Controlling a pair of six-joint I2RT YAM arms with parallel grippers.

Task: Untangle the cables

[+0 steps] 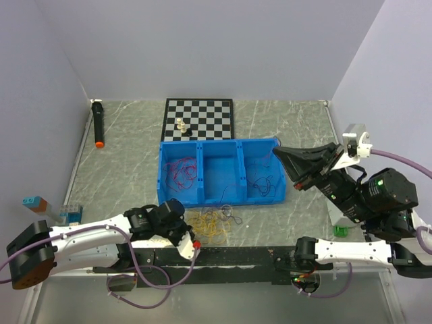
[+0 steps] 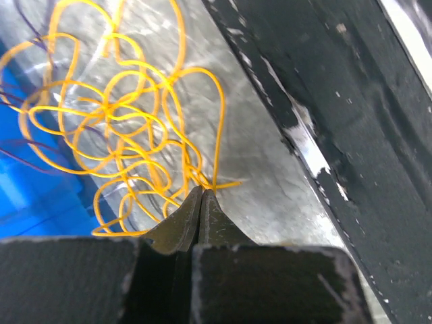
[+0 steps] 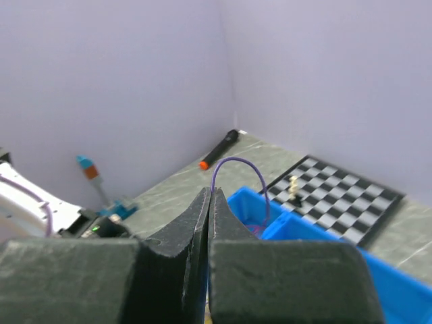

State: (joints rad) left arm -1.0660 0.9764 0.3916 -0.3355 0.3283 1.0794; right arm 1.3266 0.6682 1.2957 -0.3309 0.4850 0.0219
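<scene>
Top view hid the left gripper (image 2: 201,194) tips under its own wrist, and the purple cable (image 3: 237,162) was too thin to pick out there. Left wrist cam cut off the yellow cable (image 2: 128,121) heap at top & left. Dark strands (image 2: 20,145) behind it were barely readable.

Black strip (image 2: 337,101) ran close on that gripper's right, w/ bare table just ahead-right of the tips. Right gripper (image 3: 210,194) hung high, open air all round, blue bin (image 3: 324,236) below & ahead.

Left jaws were fully closed, pinching a yellow strand at the very tips; rest of the heap fanned out ahead-left on the table. Right jaws were closed too, purple cable nipped betw. the tips, looping up and dropping ahead-right toward the bin. Red cables (image 1: 182,172) lay in the bin's left compartment, well ahead of the left gripper.
</scene>
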